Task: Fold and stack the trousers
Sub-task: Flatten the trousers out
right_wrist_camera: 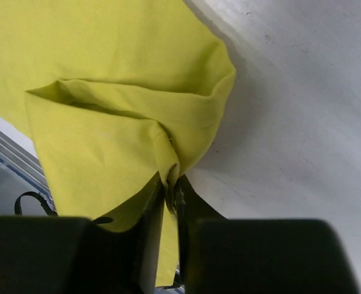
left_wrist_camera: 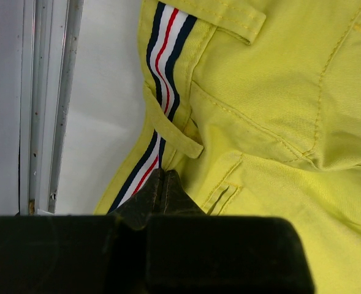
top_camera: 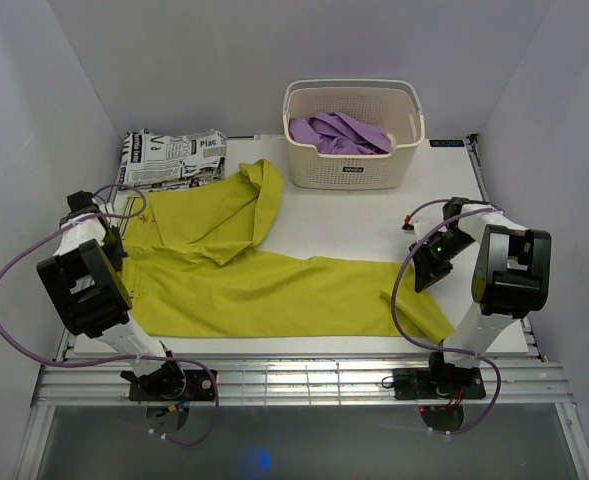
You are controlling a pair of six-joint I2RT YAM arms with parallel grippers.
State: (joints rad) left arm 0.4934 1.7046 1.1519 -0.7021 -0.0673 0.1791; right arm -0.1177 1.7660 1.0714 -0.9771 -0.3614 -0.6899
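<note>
Yellow-green trousers [top_camera: 244, 270] lie spread across the white table, one leg stretched to the right, the other folded back towards the far left. My left gripper [top_camera: 114, 243] is shut on the trousers' waistband by its striped inner tape [left_wrist_camera: 162, 73]; the pinch shows in the left wrist view [left_wrist_camera: 160, 177]. My right gripper [top_camera: 422, 268] is shut on the hem of the stretched leg [right_wrist_camera: 131, 122], the cloth bunched between the fingers in the right wrist view [right_wrist_camera: 171, 184]. Purple trousers [top_camera: 339, 132] lie in the basket.
A cream laundry basket [top_camera: 352, 170] stands at the back centre. A folded black-and-white printed garment [top_camera: 172, 157] lies at the back left. The table's metal rail [left_wrist_camera: 45, 104] runs close along the left of the waistband. Slatted rails [top_camera: 294, 380] line the near edge.
</note>
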